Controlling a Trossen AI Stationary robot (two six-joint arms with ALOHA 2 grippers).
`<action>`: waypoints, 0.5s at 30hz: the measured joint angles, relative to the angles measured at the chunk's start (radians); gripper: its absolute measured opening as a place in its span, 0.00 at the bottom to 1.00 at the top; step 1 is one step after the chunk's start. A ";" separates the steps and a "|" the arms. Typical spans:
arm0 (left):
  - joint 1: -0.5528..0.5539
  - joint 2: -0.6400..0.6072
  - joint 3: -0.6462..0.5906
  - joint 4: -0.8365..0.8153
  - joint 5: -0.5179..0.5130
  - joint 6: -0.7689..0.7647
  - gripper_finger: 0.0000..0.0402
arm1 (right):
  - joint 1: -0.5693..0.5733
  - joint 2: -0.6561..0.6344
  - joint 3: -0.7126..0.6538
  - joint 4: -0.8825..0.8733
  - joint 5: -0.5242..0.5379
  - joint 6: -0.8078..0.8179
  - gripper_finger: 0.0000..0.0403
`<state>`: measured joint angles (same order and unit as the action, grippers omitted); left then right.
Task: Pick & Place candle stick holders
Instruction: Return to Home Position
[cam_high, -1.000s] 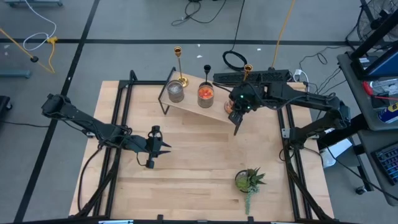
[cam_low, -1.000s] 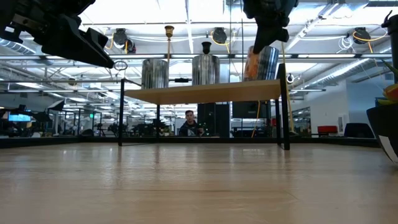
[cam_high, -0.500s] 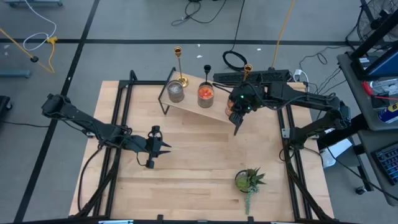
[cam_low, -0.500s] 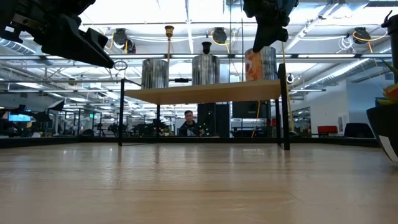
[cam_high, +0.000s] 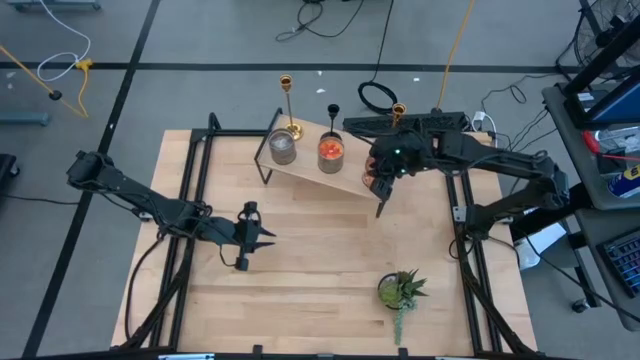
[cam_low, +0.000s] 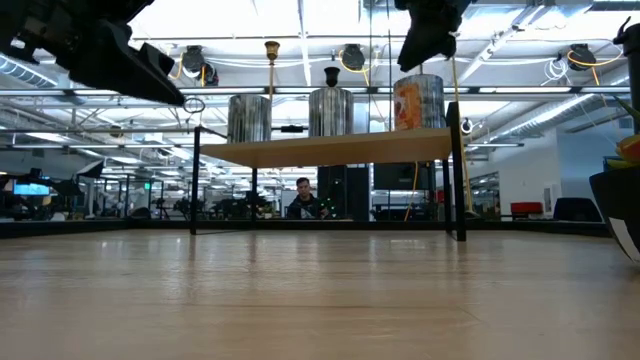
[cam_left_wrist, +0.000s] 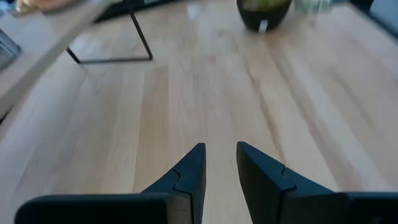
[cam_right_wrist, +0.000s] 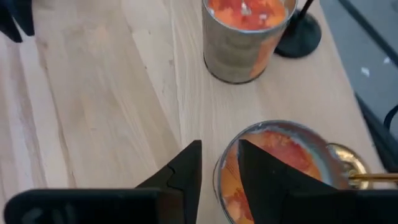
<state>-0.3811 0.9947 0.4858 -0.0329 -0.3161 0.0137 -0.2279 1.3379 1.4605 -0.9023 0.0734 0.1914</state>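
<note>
The right gripper (cam_right_wrist: 219, 146) is sitting higher than half a second ago. In the low view it was covering the top of the right-end orange cup (cam_low: 418, 101). It is now hanging clear above that cup's rim. Its fingers are standing parted by a narrow gap and are gripping nothing. The right-end cup, tilted a second ago, is now standing upright; the other cups and the candlesticks are standing where they were.

The left gripper (cam_left_wrist: 219, 149) is hovering over the left-centre of the wooden worktop (cam_high: 300, 300), fingers likewise narrowly parted and empty. A green potted plant (cam_high: 400, 290) is standing towards the worktop's near right corner. A wooden shelf (cam_high: 305, 168) on black legs is standing along the far edge. On it, from left end to right end, a grey cup (cam_high: 283, 149), a middle orange cup (cam_high: 331, 152) and the right-end orange cup are standing in a row. Behind them a gold candlestick (cam_high: 288, 105), a short black candlestick (cam_high: 333, 115) and a second gold candlestick (cam_high: 398, 112) are standing.

Beyond the far edge, cables (cam_high: 320, 15) are lying on a grey floor, and a person (cam_low: 305, 195) is showing in an open lab space. The label on the right-end cup is not legible.
</note>
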 joint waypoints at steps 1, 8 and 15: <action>0.000 0.000 0.000 0.019 0.000 -0.008 0.24 | 0.000 -0.009 0.000 0.000 0.000 -0.015 0.24; -0.001 -0.023 0.000 0.096 -0.057 -0.012 0.24 | 0.017 -0.089 0.000 -0.002 -0.032 -0.048 0.20; -0.029 -0.167 0.000 0.054 -0.155 -0.026 0.24 | 0.132 -0.171 -0.066 0.072 -0.131 -0.168 0.19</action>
<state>-0.4100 0.8277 0.4858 0.0211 -0.4709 -0.0123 -0.0959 1.1673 1.3948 -0.8300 -0.0578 0.0237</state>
